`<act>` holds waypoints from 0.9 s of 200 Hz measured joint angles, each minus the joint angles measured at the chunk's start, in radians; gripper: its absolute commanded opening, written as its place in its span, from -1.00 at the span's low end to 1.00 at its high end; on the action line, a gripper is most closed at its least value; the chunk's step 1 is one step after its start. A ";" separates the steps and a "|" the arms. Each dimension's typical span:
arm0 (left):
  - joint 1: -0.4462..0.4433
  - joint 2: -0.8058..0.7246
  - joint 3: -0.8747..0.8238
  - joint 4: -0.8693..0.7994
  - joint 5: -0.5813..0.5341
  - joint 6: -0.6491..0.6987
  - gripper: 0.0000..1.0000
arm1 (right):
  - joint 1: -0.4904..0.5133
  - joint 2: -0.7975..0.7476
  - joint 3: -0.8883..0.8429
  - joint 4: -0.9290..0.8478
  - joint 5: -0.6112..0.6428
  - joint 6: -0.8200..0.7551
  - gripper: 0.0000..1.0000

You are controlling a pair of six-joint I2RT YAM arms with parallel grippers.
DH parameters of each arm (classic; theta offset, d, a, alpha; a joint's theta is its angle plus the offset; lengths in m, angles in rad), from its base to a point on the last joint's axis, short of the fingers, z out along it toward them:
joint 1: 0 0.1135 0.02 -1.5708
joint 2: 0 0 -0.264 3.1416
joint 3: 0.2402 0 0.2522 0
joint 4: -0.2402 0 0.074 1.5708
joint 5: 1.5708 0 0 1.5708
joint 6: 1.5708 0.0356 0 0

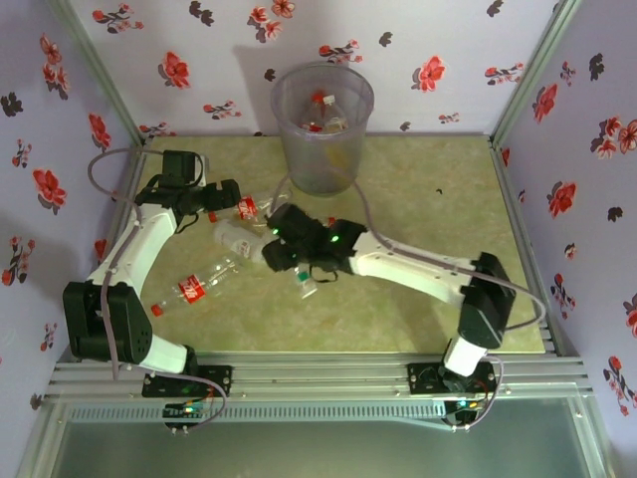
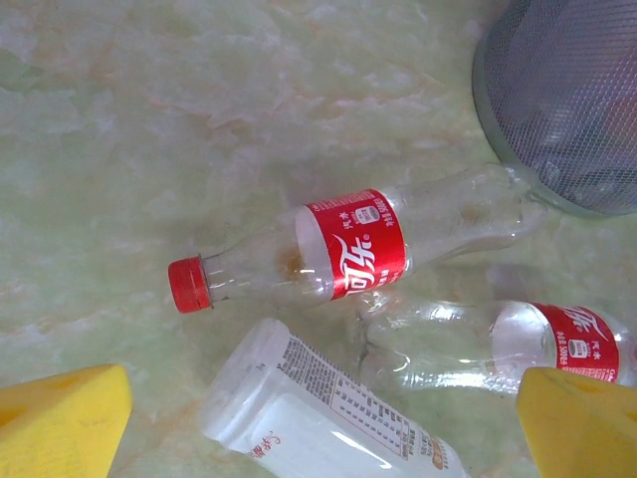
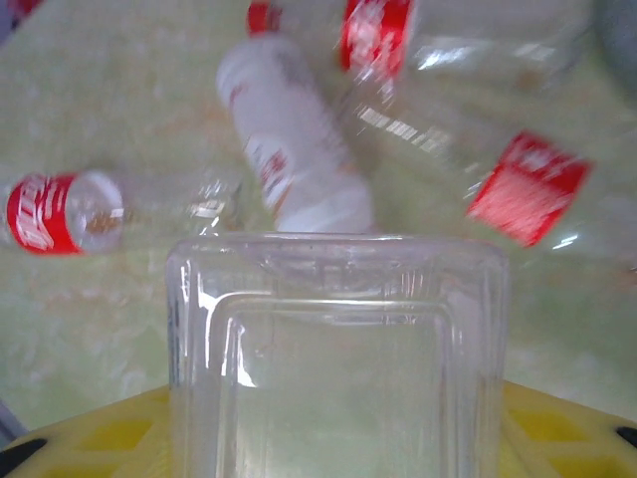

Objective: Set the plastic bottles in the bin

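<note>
Floral-walled cell, green marbled tabletop (image 1: 418, 299). Item: clear square-sided bottle (image 3: 338, 339), clamped in right gripper (image 3: 333, 448), in front of the bin (image 1: 299, 164). Bin holds several bottles. Red-capped cola bottle (image 2: 353, 244) lies at its foot. Left gripper (image 2: 318, 438) hangs over this one, jaws wide. Step: pickup made. Next: lift, carry over the bin's rim.

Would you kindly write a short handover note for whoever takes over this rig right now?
Left gripper: open, empty, over the loose bottles.
Right gripper: shut on a clear square-sided plastic bottle.
Tall grey wire-mesh bin: at the back of the green marbled table.
Done: some bottles are in the bin.
Left: bin the held one, then three clear red-labelled bottles and one white plastic bottle.
</note>
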 measured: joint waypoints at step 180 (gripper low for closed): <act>-0.021 0.000 0.003 -0.007 -0.007 0.000 0.99 | -0.595 0.294 0.617 0.396 -0.098 -0.085 -0.02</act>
